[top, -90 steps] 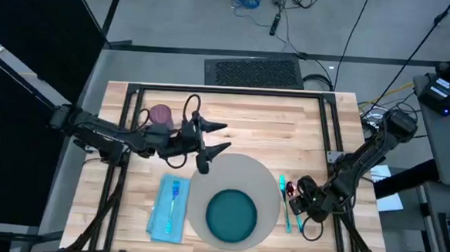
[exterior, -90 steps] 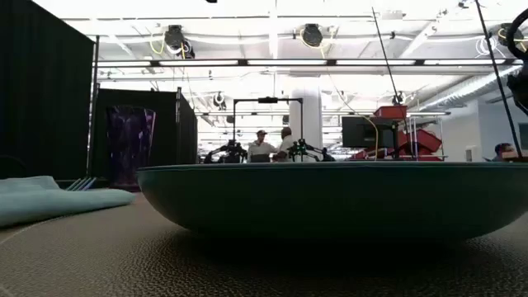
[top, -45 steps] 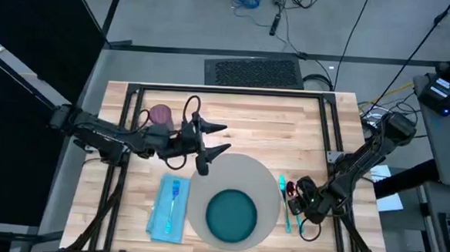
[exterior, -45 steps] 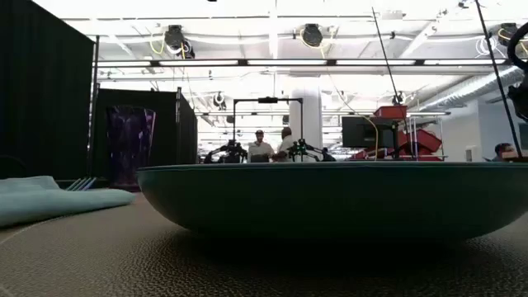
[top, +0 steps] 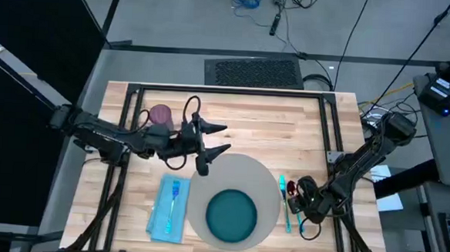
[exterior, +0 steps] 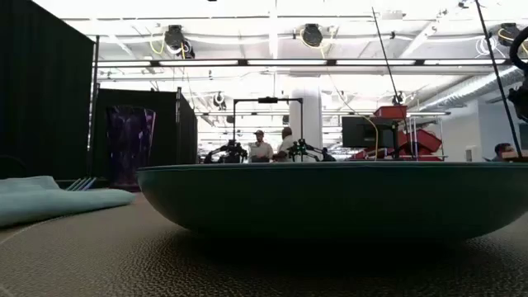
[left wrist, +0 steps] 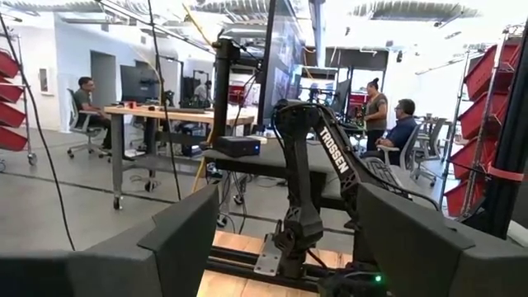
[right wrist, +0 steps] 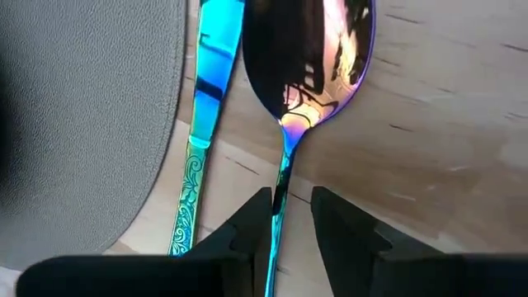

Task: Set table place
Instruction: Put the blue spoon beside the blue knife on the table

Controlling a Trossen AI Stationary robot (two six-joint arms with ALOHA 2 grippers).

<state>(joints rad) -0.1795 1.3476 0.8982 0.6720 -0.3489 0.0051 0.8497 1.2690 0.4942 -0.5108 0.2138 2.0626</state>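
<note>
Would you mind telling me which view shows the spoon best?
The right wrist view: the spoon fills it, its handle between the right gripper's fingers, beside the knife. The high view shows only a sliver by the gripper; the others show nothing.

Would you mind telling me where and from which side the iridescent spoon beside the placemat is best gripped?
Grip the spoon on its thin handle just below the bowl, coming straight down from above. It lies flat on the wooden table, so only the narrow handle fits between fingers; the bowl is too wide. The right hand already straddles that handle, and the knife lies close alongside.
</note>
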